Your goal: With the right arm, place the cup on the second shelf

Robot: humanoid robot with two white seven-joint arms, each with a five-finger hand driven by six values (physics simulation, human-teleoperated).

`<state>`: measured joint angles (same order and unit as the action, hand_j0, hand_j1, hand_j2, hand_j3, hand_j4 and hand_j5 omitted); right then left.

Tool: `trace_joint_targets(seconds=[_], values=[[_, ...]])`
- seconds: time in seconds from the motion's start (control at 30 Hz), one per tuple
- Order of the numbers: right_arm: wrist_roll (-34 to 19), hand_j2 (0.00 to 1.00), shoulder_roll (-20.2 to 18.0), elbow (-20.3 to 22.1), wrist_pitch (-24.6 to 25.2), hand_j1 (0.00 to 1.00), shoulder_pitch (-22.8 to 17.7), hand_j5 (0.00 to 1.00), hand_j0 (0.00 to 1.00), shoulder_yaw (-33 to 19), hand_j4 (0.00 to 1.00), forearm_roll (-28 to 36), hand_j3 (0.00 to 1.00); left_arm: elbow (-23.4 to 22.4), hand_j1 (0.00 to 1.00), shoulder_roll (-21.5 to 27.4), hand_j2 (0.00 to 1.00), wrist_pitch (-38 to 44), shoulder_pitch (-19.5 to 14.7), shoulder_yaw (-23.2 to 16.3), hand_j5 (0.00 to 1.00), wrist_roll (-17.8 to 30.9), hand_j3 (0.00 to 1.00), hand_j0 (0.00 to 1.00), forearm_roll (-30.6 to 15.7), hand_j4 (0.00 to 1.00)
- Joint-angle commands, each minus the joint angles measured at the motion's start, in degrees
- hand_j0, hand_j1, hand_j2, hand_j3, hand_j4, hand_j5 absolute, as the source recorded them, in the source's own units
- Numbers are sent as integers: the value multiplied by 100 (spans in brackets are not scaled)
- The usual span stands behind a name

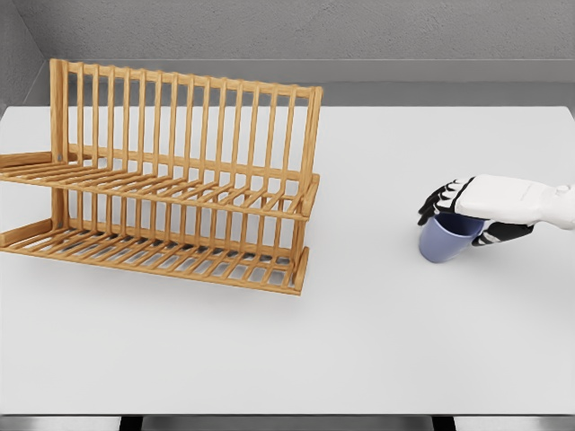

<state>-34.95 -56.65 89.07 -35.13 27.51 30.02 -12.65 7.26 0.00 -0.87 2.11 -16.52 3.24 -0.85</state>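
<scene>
We start with the white counter (359, 341), which fills most of the head view. On its left half stands a wooden two-tier rack (180, 180) with a slatted back; its upper shelf (171, 189) sits above a lower shelf (162, 251), both made of thin slats with gaps between them. The rack runs long left to right, slightly angled toward us at its right end.

Well apart from the rack, on the right side of the counter, sits the blue cup (446, 239). It looks tilted, its mouth tipped up and to the right under the hand, its base down-left on or just above the counter; we cannot tell if it touches. Its long axis runs roughly lower-left to upper-right.

The right hand (472, 214) comes in from the right edge, white forearm, dark fingers (437, 203) curled around the cup's rim and upper wall, so grasping the cup. The left arm is not in view.

Handling, as we judge it: a rigid, light, smooth-walled cup, likely slippery, no handle visible. Taking hold around the upper wall seems right, as here. On slats a small base could rock or catch in a gap, so we'd set it down upright across several slats.
</scene>
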Motion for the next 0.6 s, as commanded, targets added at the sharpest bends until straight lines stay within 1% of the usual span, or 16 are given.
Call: trace_joint_targets(seconds=[0.0, 0.2, 0.27, 0.33, 0.4, 0.57], values=[[-5, 67, -4, 14, 13, 67, 0, 67, 67, 4, 67, 43, 67, 4, 100, 0, 100, -1, 0, 0, 100, 1, 100, 100, -3, 100], [-5, 66, -4, 49, 13, 66, 141, 66, 66, 4, 66, 96, 66, 4, 100, 0, 100, -1, 0, 0, 100, 1, 100, 100, -3, 100], [-5, 64, -13, 49, 13, 64, 150, 64, 64, -5, 64, 105, 64, -5, 100, 0, 100, -1, 0, 0, 100, 1, 100, 100, 6, 100], [-5, 65, -13, 49, 13, 65, 158, 65, 65, -58, 65, 105, 65, 4, 100, 0, 100, -1, 0, 0, 100, 1, 100, 100, -3, 100], [-5, 65, -13, 111, 13, 65, 351, 65, 65, -58, 65, 113, 65, -5, 100, 0, 100, -1, 9, 0, 100, 1, 100, 100, -2, 100], [-5, 65, -13, 155, 13, 65, 510, 65, 65, -67, 65, 113, 65, 4, 100, 0, 100, -1, 9, 0, 100, 1, 100, 100, -2, 100]])
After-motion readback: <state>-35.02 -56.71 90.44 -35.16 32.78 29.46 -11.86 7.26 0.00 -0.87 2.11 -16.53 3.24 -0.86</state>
